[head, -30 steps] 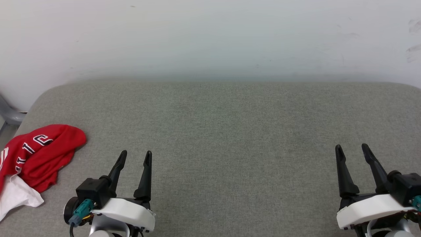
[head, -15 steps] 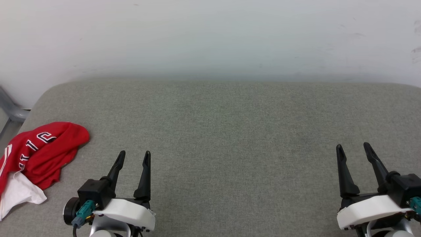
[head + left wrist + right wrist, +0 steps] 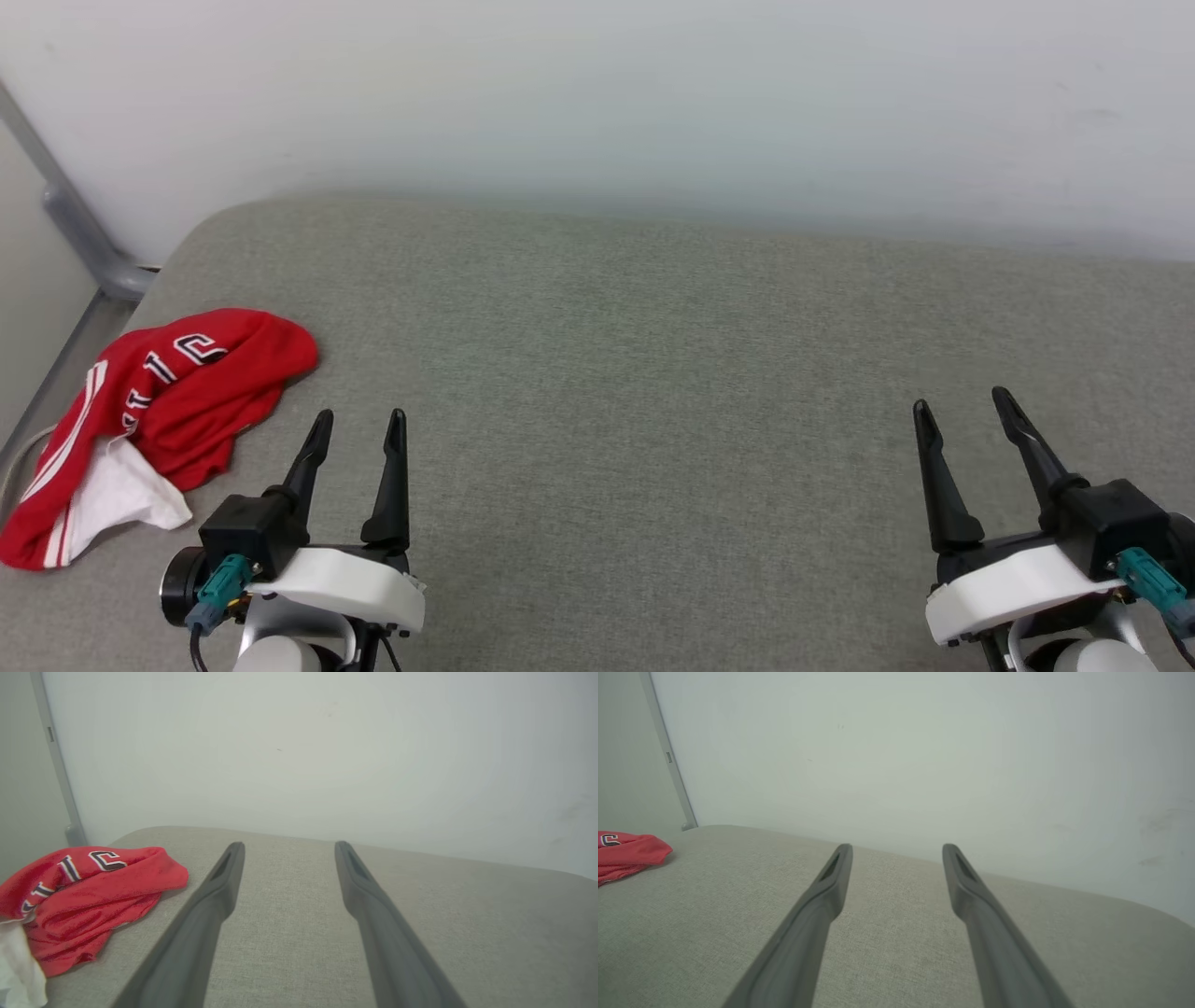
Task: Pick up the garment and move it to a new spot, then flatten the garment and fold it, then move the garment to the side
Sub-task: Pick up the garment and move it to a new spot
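Both grippers, left [image 3: 361,415] and right [image 3: 962,399], are held with fingers apart, empty. The garment [image 3: 187,392] is heaped just left of the left gripper; a thick red fold is best pinched, not the loose white sleeve

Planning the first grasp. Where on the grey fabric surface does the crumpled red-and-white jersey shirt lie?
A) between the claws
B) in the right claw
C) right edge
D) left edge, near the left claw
D: the crumpled red-and-white jersey shirt lies at the left edge of the grey fabric surface, beside the open left claw without touching it; the open right claw is empty.
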You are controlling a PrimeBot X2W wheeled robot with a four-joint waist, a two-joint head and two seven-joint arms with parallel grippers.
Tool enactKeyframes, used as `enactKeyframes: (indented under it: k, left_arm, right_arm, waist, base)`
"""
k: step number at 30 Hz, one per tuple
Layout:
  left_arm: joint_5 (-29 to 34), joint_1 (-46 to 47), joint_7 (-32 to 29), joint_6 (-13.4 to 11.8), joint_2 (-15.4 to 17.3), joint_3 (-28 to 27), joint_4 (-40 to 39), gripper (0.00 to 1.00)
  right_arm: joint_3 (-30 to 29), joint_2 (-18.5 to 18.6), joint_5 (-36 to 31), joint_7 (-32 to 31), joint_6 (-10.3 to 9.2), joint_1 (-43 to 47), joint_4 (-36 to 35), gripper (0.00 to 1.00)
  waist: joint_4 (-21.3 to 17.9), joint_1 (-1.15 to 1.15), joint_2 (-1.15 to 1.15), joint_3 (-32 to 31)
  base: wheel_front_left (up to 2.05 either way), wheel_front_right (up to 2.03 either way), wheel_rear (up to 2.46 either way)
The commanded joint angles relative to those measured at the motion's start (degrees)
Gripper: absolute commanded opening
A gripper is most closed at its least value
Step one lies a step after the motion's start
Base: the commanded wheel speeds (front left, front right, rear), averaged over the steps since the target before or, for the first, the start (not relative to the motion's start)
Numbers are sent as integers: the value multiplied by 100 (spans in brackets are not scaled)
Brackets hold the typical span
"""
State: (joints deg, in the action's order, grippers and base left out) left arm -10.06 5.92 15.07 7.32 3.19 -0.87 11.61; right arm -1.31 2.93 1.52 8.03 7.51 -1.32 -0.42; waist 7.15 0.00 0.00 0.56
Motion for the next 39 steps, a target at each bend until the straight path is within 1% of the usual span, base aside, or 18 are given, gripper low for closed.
enactKeyframes:
  k: [1,2,10,15,21,26,32,39]
  left_arm:
    - [-13,35,15,-29,-4,-44,34,100]
    - [-3,66,15,-52,-10,-107,59,100]
    - [19,56,15,-108,-22,-225,128,100]
    - [3,39,15,-110,-25,-284,134,100]
    - [-8,-1,15,-93,-30,-364,143,100]
    - [-19,-38,15,-86,-31,-409,113,100]
    - [-44,-89,15,-92,-31,-510,21,100]
    - [-74,-61,15,-111,-34,-537,1,100]
  right_arm:
    - [29,-9,27,15,-4,-90,-11,100]
    - [124,-8,22,24,-4,-102,-26,100]
    - [263,-9,75,5,-4,-69,-87,100]
    - [343,-9,144,-16,-4,-52,-75,100]
    - [433,-9,233,1,-4,-40,-32,100]
    - [492,-9,268,2,-4,-36,0,100]
    - [620,-8,262,0,-4,-192,83,100]
    - [634,-8,258,29,-4,-250,164,100]
  waist:
    - [159,0,0,22]
    - [408,0,0,30]
    - [1172,0,0,27]
    - [1618,0,0,14]
    - [2049,0,0,-5]
    - [2276,0,0,-1]
    - [2308,0,0,54]
    - [2319,0,0,75]
  base:
    - [0,0,0]
    - [0,0,0]
    - [0,0,0]
    - [0,0,0]
    - [0,0,0]
    - [0,0,0]
    - [0,0,0]
    - [0,0,0]
